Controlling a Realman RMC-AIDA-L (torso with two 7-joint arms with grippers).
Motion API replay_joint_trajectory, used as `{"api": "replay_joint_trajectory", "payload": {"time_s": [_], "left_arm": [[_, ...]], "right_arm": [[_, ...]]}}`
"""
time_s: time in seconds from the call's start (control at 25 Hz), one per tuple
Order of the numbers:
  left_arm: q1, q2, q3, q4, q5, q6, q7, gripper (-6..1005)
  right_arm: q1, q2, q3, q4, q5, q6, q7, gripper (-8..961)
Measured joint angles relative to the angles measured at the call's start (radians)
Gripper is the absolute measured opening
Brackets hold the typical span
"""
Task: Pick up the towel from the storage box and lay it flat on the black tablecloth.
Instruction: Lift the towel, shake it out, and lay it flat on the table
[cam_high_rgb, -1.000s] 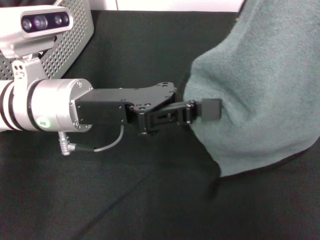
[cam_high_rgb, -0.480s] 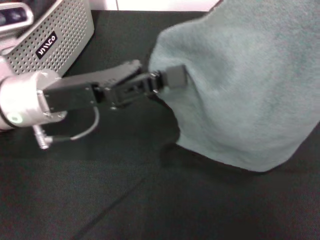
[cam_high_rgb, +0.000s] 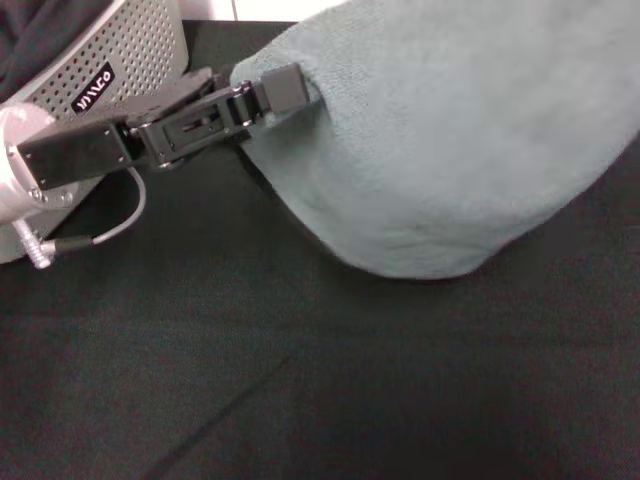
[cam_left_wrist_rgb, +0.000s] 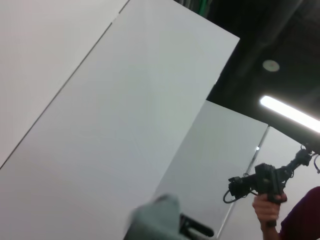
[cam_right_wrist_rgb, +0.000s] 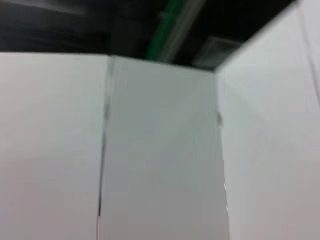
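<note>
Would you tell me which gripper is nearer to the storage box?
Left. The left gripper grips the towel just beside the storage box; the right gripper is out of view.

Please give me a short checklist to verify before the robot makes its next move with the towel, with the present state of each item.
1. Left gripper holds the towel at its edge: ok, shut on the cloth.
2. Towel is out of the storage box: ok, it hangs to the right of the box.
3. Towel is spread open for laying flat: not ok, it hangs bunched and curved.
4. Black tablecloth has free room below the towel: ok, bare cloth in front.
5. Right gripper supports the other edge: cannot tell, it is out of view.
6. Lower towel edge touches the tablecloth: cannot tell.
</note>
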Motion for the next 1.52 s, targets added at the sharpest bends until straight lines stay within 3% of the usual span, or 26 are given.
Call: {"api": "replay_joint_trajectory", "payload": {"time_s": [0.2, 0.32, 0.4, 0.64, 0.84, 0.96, 1.12, 1.24, 1.4, 1.52], "left_arm": [[-0.022, 0.009, 0.000, 0.018, 0.000, 0.000, -0.002, 21], [-0.037, 0.021, 0.000, 0.031, -0.001, -0.001, -0.012, 21], [-0.041, 0.030, -0.001, 0.052, -0.007, -0.001, -0.032, 21], [-0.043, 0.065, 0.020, 0.141, -0.029, -0.001, -0.121, 20], [-0.049, 0.107, 0.181, 0.242, -0.018, 0.001, -0.136, 20], [-0.050, 0.125, 0.259, 0.301, -0.015, 0.002, -0.131, 20], [-0.050, 0.144, 0.289, 0.370, -0.014, 0.004, -0.130, 20], [-0.049, 0.172, 0.300, 0.414, -0.014, 0.005, -0.134, 19], [-0.045, 0.213, 0.344, 0.484, -0.016, 0.005, -0.139, 19], [-0.041, 0.224, 0.368, 0.551, -0.020, 0.005, -0.150, 19]], "right_arm": [[-0.019, 0.090, -0.002, 0.029, -0.167, 0.095, -0.002, 10], [-0.019, 0.126, -0.002, 0.031, -0.241, 0.128, -0.003, 11], [-0.020, 0.138, -0.002, 0.035, -0.284, 0.144, 0.002, 12], [-0.017, 0.129, -0.004, 0.081, -0.336, 0.188, 0.036, 14], [-0.016, 0.131, -0.005, 0.083, -0.450, 0.210, 0.044, 200], [-0.016, 0.122, -0.005, 0.079, -0.514, 0.221, 0.069, 392], [-0.041, 0.096, -0.004, 0.072, -0.571, 0.238, 0.090, 454], [-0.071, 0.073, 0.006, 0.070, -0.576, 0.249, 0.091, 501], [-0.117, 0.032, 0.068, 0.055, -0.573, 0.233, 0.101, 563], [-0.151, 0.015, 0.119, 0.020, -0.573, 0.199, 0.112, 580]]}}
